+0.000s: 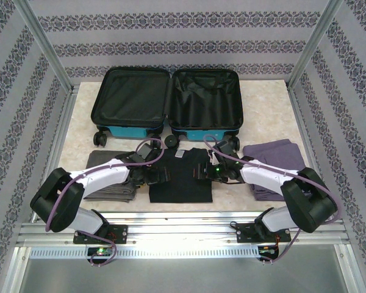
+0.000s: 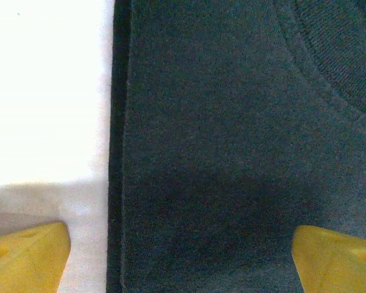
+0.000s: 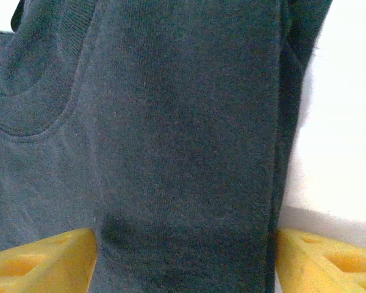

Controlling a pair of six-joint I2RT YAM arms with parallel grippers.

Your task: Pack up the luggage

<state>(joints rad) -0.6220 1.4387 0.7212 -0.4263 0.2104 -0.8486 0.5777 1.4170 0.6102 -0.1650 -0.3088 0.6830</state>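
Luggage [image 1: 131, 97] lies open at the counter's [image 1: 262, 122] far side. Folded black sweatshirt [image 1: 180, 177] sits just before it. Left hand [image 2: 180, 256] and right hand [image 3: 186, 262] are both spread, straddling its side edges; contact unclear. Pinch all layers, lift level.

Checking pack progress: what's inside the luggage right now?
Both open halves of the luggage show just black lining; no clothes visible inside. Whatever sits beneath the lining is covered.
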